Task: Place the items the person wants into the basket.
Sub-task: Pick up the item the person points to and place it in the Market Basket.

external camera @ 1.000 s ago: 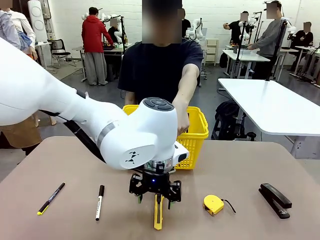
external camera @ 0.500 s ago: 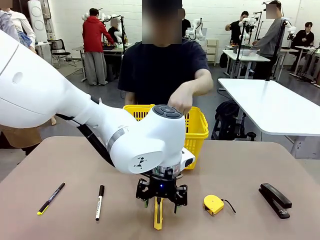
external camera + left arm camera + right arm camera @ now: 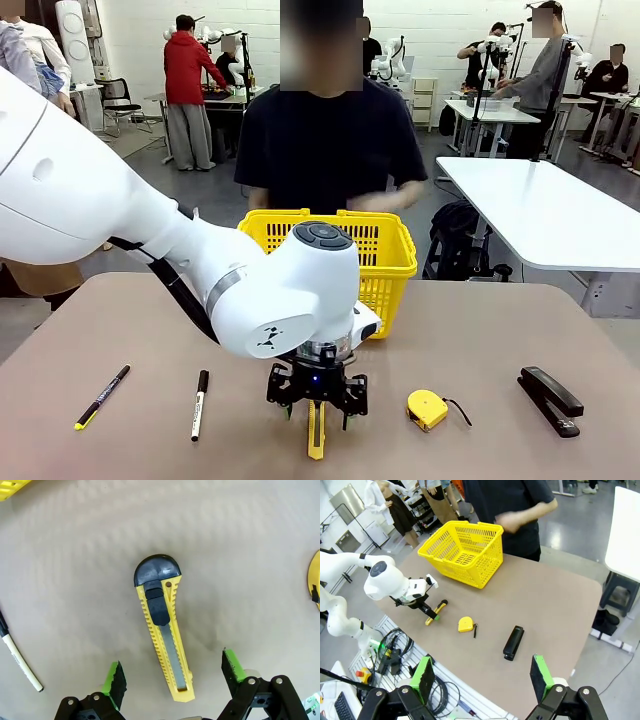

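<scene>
The left fingers are standing wide open and holding nothing, straddling the utility knife, which is lying flat on the worktop with its black cap at 12 o'clock and its yellow tail at about 6 o'clock in the wrist view. The pads are flanking only that tail end, and the body is running slightly askew between them, so closing here is probably risking a twist. One pad could be meeting the knife first and spinning it, or an end grip could be letting the cap end sag and slip on the lift. The basket is waiting at 12 o'clock from the knife, with the person moving a blurred hand just behind it, so a carry could be crowding that hand. The right fingers are hanging wide open and empty, well above the worktop.
</scene>
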Controlling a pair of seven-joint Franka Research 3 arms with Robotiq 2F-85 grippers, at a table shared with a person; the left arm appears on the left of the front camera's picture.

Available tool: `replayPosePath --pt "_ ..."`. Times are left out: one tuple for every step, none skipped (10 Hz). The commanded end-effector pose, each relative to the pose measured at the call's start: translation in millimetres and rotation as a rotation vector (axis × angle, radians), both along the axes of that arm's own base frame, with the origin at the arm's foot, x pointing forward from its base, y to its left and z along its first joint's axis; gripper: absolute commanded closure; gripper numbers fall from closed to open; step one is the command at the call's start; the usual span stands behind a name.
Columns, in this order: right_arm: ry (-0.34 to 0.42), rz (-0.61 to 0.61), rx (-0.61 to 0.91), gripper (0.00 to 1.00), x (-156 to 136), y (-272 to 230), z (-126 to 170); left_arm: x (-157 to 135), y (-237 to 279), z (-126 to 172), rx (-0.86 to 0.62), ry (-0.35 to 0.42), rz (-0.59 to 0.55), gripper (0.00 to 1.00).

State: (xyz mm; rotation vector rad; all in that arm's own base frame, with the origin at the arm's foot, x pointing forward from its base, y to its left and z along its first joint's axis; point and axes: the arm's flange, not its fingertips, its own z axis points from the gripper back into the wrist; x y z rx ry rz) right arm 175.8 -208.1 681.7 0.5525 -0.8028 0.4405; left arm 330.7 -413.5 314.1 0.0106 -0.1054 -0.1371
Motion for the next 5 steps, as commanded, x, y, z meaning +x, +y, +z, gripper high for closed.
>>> replayPosePath --pt "-0.016 0.001 0.012 0.0 3.8 2.1 -2.2 -2.8 -0.9 -6.5 -0.018 -0.026 0.038 0.0" --pt "-0.016 0.001 0.012 0.0 3.8 2.1 -2.2 -1.9 -0.2 -6.4 -0.02 -0.023 0.043 0.0" --pt "-0.016 0.001 0.012 0.0 3.8 2.1 -2.2 -0.3 1.0 -7.3 -0.027 -0.009 0.048 0.0" --pt "-0.016 0.001 0.012 0.0 3.8 2.1 -2.2 0.3 0.7 -7.8 -0.029 -0.003 0.048 0.0" --pt "-0.016 0.001 0.012 0.0 3.8 2.1 -2.2 0.5 0.7 -9.4 -0.023 0.0 0.047 0.0"
